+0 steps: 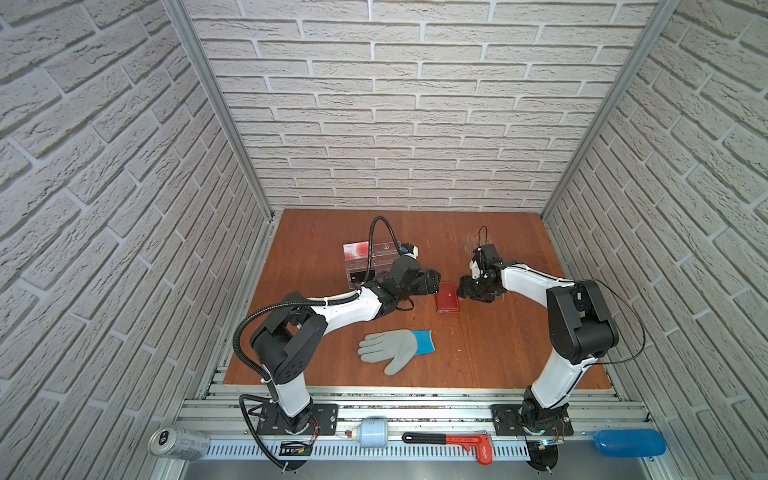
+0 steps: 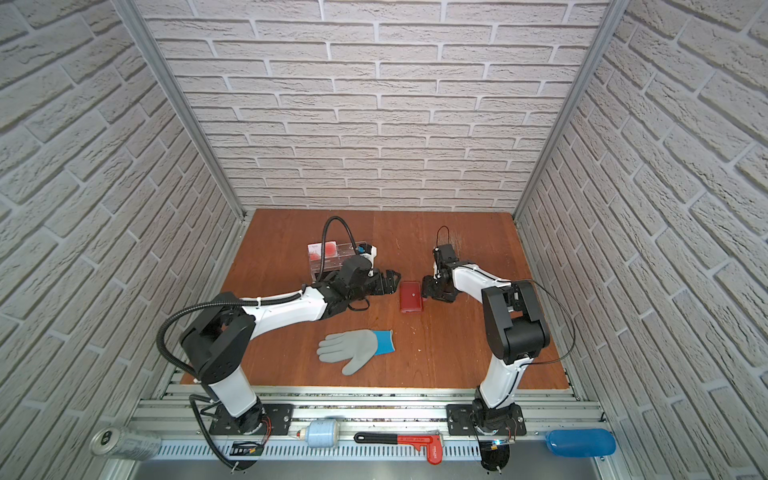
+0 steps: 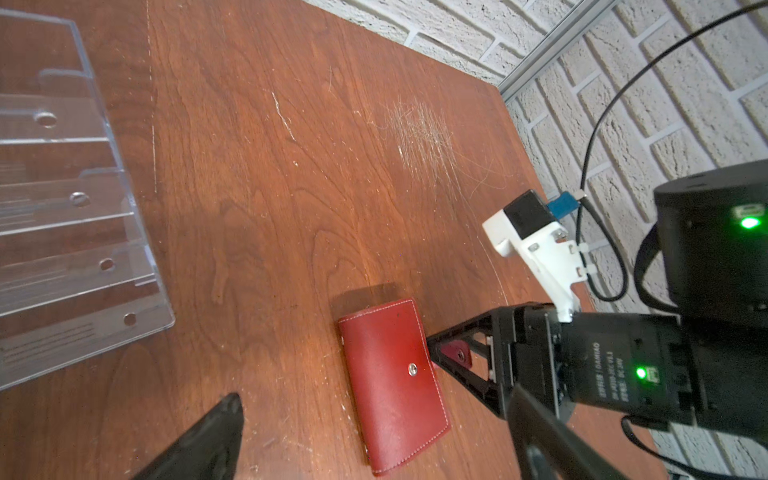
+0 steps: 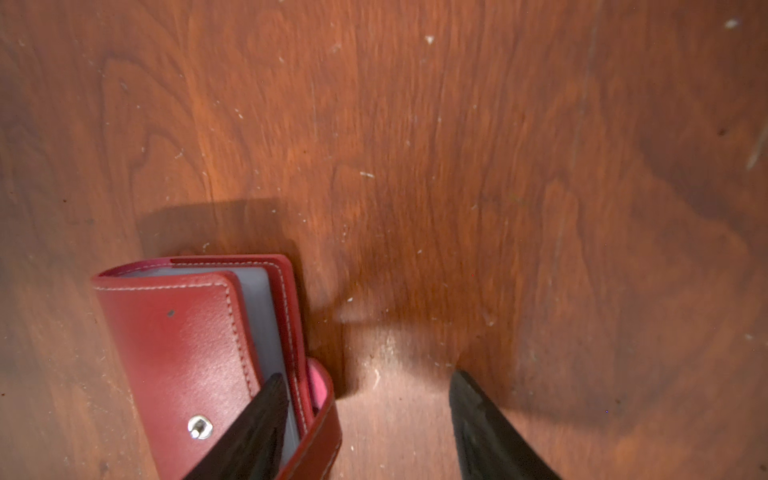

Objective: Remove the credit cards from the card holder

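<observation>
The dark red card holder [image 1: 448, 296] [image 2: 411, 296] lies closed and flat on the wooden table, mid-table between both arms. Its snap stud is bare and the strap tab [image 3: 457, 354] hangs loose off one long edge. My left gripper [image 1: 433, 283] [image 3: 376, 401] hovers open just left of the holder, touching nothing. My right gripper [image 1: 462, 287] [image 4: 365, 376] is open at the strap edge. One of its fingers [image 4: 257, 419] rests over the cover and grey sleeves of the card holder [image 4: 178, 349], with the strap tab inside the jaws. The credit cards are hidden.
A clear acrylic tiered stand [image 1: 370, 264] [image 3: 70, 216] with a white, red-circled card stands behind my left arm. A grey and blue glove [image 1: 395, 347] lies toward the front. A can [image 1: 178, 442], a red wrench [image 1: 457, 442] and a blue object [image 1: 629, 442] sit on the front rail.
</observation>
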### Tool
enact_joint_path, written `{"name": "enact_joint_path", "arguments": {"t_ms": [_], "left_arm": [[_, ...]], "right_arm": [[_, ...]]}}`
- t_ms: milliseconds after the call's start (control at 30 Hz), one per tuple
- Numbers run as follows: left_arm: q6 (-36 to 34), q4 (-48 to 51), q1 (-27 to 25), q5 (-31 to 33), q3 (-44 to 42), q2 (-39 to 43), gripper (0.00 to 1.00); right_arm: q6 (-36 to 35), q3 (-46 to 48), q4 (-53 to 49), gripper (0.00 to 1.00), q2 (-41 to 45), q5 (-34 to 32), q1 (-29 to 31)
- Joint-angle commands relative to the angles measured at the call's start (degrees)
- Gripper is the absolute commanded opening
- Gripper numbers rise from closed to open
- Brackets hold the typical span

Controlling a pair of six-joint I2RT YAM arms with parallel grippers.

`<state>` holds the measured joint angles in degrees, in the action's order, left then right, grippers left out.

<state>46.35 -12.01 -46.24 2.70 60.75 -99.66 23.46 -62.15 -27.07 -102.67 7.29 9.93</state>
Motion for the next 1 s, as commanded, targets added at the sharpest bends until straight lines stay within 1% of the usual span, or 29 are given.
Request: {"name": "enact_joint_path", "arguments": {"t_ms": [0, 400, 967], "left_arm": [[0.9, -3.0, 0.4, -1.1, 0.2, -1.4, 0.98], [2.1, -3.7, 0.7, -2.0, -0.1, -2.4, 0.98], [2.5, -4.2, 0.5, -2.2, -0.4, -2.5, 0.98]], "right_arm": [[-0.4, -0.4, 0.1, 0.66, -0.6, -0.5, 0.4], [0.5, -0.5, 1.1, 0.67, 1.4, 2.6, 0.7], [1.0, -2.6, -0.9, 0.67, 4.1, 2.4, 2.8]]}}
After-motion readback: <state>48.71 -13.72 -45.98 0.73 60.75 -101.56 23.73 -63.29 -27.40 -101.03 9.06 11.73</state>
